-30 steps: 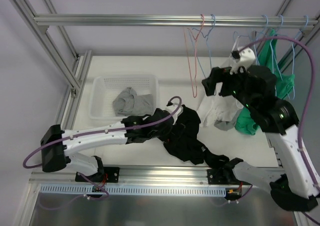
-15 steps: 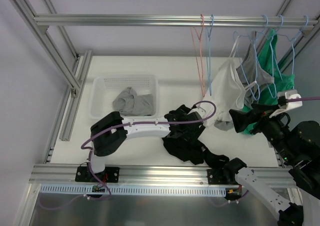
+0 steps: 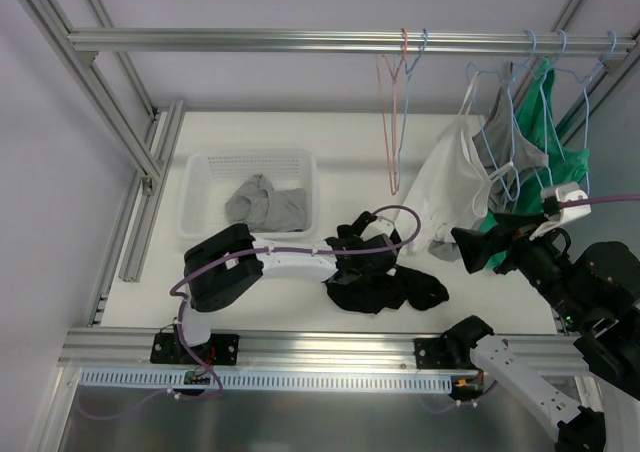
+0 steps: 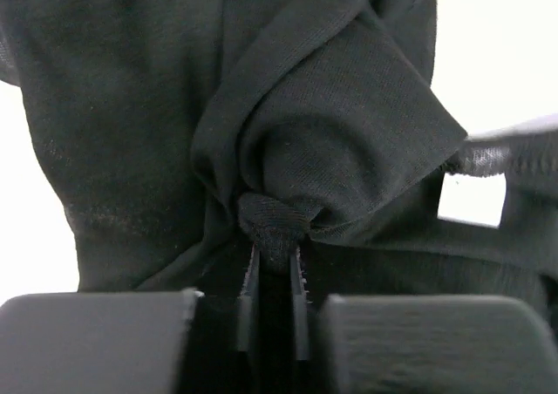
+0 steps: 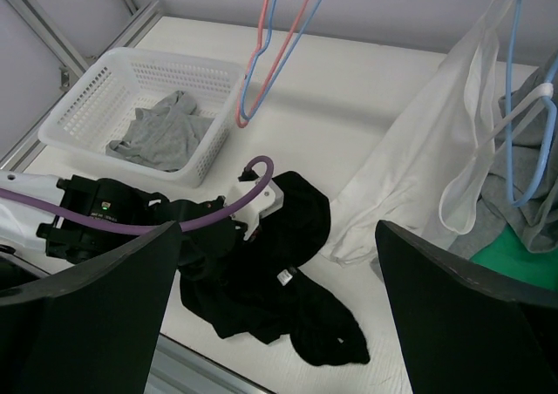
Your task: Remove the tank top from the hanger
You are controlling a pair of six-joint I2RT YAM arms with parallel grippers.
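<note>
A black tank top [image 3: 385, 290] lies crumpled on the white table, off any hanger. My left gripper [image 4: 272, 254] is shut on a bunched fold of the black tank top [image 4: 323, 132], pinched between the narrow jaws. The right wrist view shows the left arm's wrist [image 5: 261, 198] lying on the black tank top [image 5: 279, 298]. My right gripper [image 3: 478, 249] stands open and empty in the air, right of the black cloth and just below a white tank top [image 3: 445, 187] hanging on a blue hanger [image 5: 514, 106]. In its own view my right gripper [image 5: 277, 228] holds nothing.
A white basket [image 3: 250, 162] with grey clothing [image 3: 265, 204] stands at the back left. Empty pink and blue hangers [image 3: 395, 122] hang from the rail. Grey [image 3: 520, 142] and green [image 3: 560, 162] garments hang at far right, behind the white top.
My left gripper has shut on the black tank top and drawn it into a tighter heap. The right arm dropped from the hangers to lower right; the white top now hangs spread.
</note>
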